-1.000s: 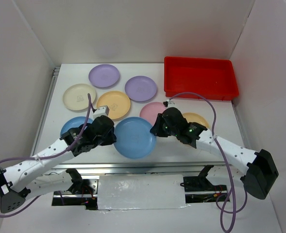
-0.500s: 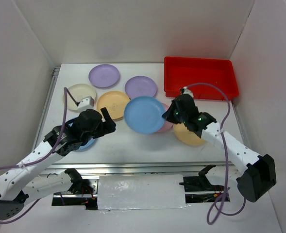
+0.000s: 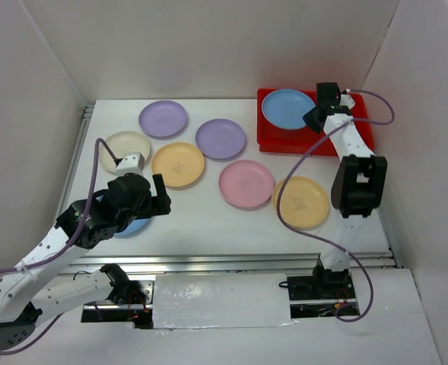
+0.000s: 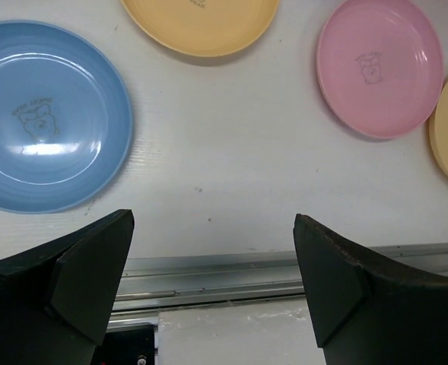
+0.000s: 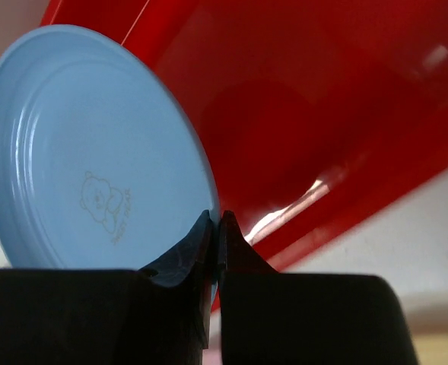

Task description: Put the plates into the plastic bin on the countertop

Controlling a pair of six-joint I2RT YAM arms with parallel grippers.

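right gripper [image 5: 216,228]: clamped on blue plate [image 3: 287,108] rim, over red bin [image 3: 357,141] for release | left gripper [image 4: 212,224]: spread wide, empty, near second blue plate [image 4: 45,114] for pickup

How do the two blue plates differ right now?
Grip: the far blue plate is pinched at its rim by the right gripper, while the near blue plate is free, with the open left gripper beside it.
Place: the far one is over the bin, the near one lies on the countertop.
Both are the same blue and carry a bear print.
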